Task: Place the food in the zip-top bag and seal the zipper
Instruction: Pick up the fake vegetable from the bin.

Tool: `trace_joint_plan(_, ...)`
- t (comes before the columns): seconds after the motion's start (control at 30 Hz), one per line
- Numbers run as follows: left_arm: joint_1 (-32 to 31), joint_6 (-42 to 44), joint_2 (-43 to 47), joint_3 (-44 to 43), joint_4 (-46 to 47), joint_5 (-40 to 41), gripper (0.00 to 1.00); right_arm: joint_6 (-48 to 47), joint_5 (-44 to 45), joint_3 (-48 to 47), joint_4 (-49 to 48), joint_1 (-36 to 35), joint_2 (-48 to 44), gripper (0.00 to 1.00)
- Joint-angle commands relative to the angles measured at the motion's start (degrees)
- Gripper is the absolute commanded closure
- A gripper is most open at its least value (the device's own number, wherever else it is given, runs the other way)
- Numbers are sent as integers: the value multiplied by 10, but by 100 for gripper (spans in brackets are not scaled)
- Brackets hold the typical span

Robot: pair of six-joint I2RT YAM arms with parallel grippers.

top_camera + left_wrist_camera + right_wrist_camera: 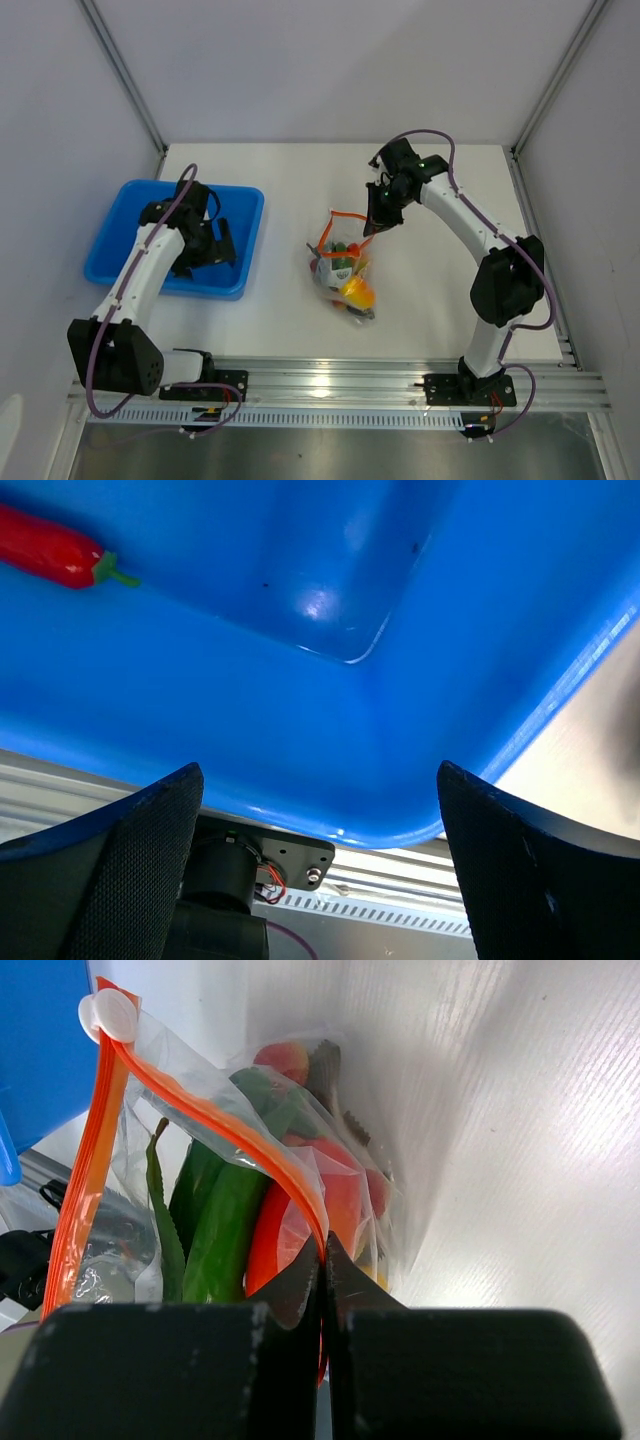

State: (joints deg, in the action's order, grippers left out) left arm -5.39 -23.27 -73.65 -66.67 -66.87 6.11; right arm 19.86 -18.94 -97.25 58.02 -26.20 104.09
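The zip-top bag [345,268] lies mid-table, its mouth lifted toward the far right. Through the clear plastic the food shows: green peppers [222,1228], red pieces [342,1192] and a yellow-orange mango [357,292]. My right gripper [322,1252] is shut on the orange zipper [205,1105] partway along one lip of the mouth. The white slider tab [110,1015] sits at one end, and the mouth gapes between them. My left gripper [320,865] hangs wide open over the blue tray's near corner, holding nothing. A red chili [50,552] lies inside the tray.
The blue tray [125,215] stands at the left with my left arm reaching over it. A metal rail [330,385] runs along the table's near edge. White walls and frame posts [125,75] close in the back and sides.
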Motion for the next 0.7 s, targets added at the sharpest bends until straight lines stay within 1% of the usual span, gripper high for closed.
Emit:
trace_joint_plan(0.0,23,16,-14,-42,2,28,0,-4,0,-28,-5,-3,7,100)
trace_joint_plan(0.23,70,52,-46,-65,11,43,1,-8,-3,-31,-5,1,8,100)
trace_joint_plan(0.37,71,56,-51,-60,21,32,1,-10,-4,-31,-5,4,8,100)
trace_joint_plan(0.67,71,58,-69,-68,22,36,1,-10,-8,-30,-5,11,15,100)
